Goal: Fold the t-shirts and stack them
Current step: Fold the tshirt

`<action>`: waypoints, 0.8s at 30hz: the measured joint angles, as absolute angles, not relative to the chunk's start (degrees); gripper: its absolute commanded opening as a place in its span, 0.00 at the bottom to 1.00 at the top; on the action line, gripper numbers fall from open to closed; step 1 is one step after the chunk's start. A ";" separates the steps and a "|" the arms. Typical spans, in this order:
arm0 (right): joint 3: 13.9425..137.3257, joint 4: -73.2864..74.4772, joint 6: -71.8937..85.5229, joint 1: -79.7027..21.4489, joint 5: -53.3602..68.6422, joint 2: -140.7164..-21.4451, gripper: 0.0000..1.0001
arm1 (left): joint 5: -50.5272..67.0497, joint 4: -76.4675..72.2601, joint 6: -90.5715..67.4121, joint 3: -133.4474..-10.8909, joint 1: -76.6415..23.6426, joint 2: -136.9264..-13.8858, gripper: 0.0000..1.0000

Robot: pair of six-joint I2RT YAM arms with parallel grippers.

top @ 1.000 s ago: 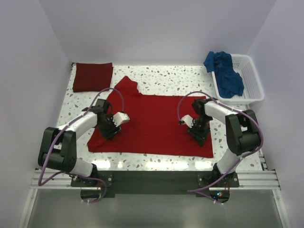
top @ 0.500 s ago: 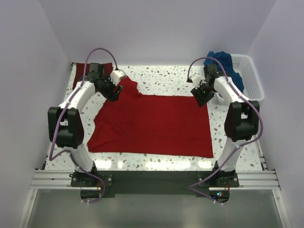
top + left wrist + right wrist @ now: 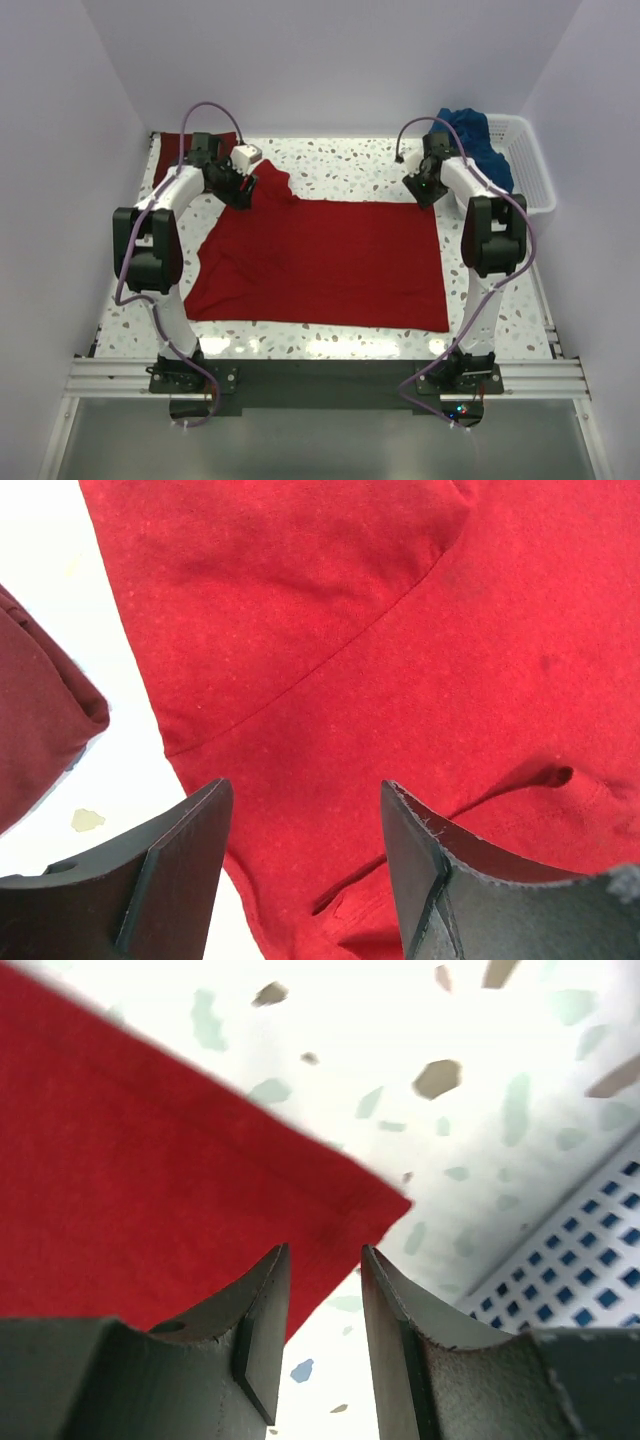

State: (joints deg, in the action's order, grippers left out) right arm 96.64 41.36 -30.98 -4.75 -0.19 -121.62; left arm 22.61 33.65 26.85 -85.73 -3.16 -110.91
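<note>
Speckled table (image 3: 350, 160) under both arms. Spread flat across its middle, a bright red t-shirt (image 3: 320, 265), one sleeve pointing to the far left. At the far right corner, a white lattice basket (image 3: 535, 170), with a crumpled blue t-shirt (image 3: 480, 135) draped over its left rim. In the far left corner, a folded maroon t-shirt (image 3: 172, 150), just beside that sleeve. Left hand (image 3: 305, 810) above the sleeve seam, jaws wide apart, nothing between. Right hand (image 3: 325, 1260) over the red shirt's far right corner, jaws slightly apart, gripping nothing.
</note>
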 measured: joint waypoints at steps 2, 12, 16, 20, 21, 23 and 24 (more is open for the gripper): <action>97.93 40.91 -29.80 -4.43 -0.64 -122.28 0.38 | 22.85 33.43 26.44 -85.84 -3.01 -111.39 0.66; 102.37 39.81 -25.39 -3.60 -2.35 -128.14 0.40 | 23.92 33.34 25.61 -86.70 -3.01 -112.31 0.67; 103.18 39.88 -24.36 -3.18 -3.07 -128.51 0.42 | 24.27 33.23 25.43 -86.76 -3.01 -112.33 0.67; 104.20 40.69 -23.62 -2.66 -3.27 -129.34 0.45 | 24.32 33.15 25.02 -86.80 -3.01 -112.53 0.68; 104.73 41.15 -23.38 -2.55 -3.09 -129.69 0.44 | 24.32 33.10 24.99 -86.80 -3.01 -112.62 0.68; 106.04 42.37 -22.87 -2.33 -2.59 -130.45 0.42 | 24.32 33.15 24.75 -87.11 -3.01 -112.86 0.68; 106.85 43.11 -22.61 -2.15 -2.11 -130.91 0.40 | 24.34 33.15 24.58 -87.53 -2.98 -113.10 0.68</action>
